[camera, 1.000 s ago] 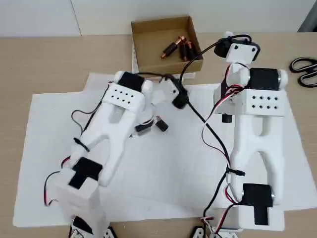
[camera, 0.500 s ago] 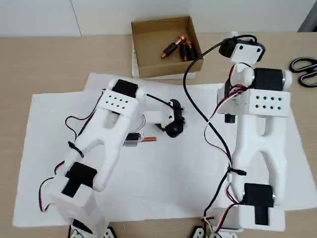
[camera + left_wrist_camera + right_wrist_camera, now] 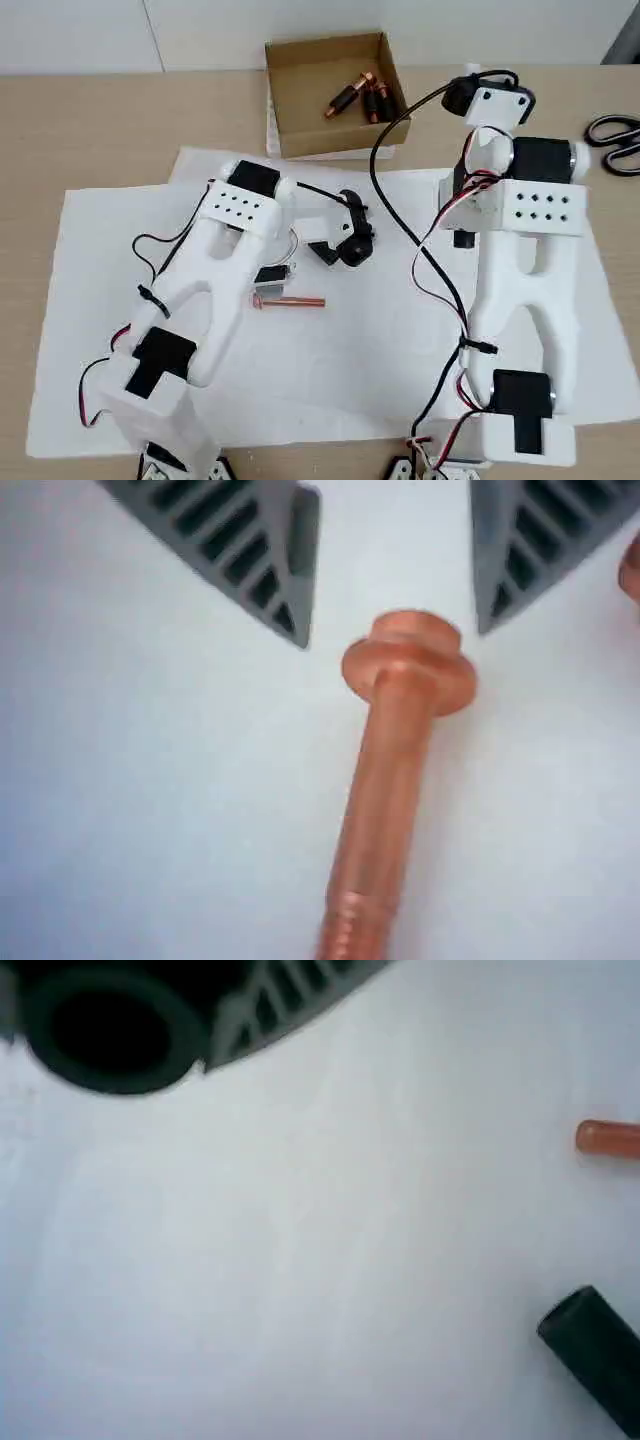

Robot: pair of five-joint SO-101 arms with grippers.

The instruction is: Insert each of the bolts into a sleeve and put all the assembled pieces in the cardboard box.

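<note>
A copper bolt [image 3: 291,300] lies flat on the white paper [image 3: 350,370]. My left gripper [image 3: 268,281] stands open just over its head end. In the left wrist view the flanged bolt head [image 3: 408,665] sits right below the gap between the two grey ribbed fingertips [image 3: 270,570], untouched. My right gripper [image 3: 459,232] is at the paper's right side, shut on a black sleeve [image 3: 100,1028] seen end-on with its bore showing. A second black sleeve [image 3: 323,252] lies on the paper near the left arm's wrist. The cardboard box [image 3: 290,60] at the back holds several assembled pieces [image 3: 358,96].
Scissors [image 3: 614,141] lie on the bare table at the far right. Black cables [image 3: 400,225] run across the paper between the two arms. The right wrist view also catches the loose sleeve [image 3: 592,1348] and a bolt tip [image 3: 607,1138].
My left arm has pulled back from near the box toward the paper's middle. The bolt now lies in plain sight below its gripper. The right arm has hardly moved.
</note>
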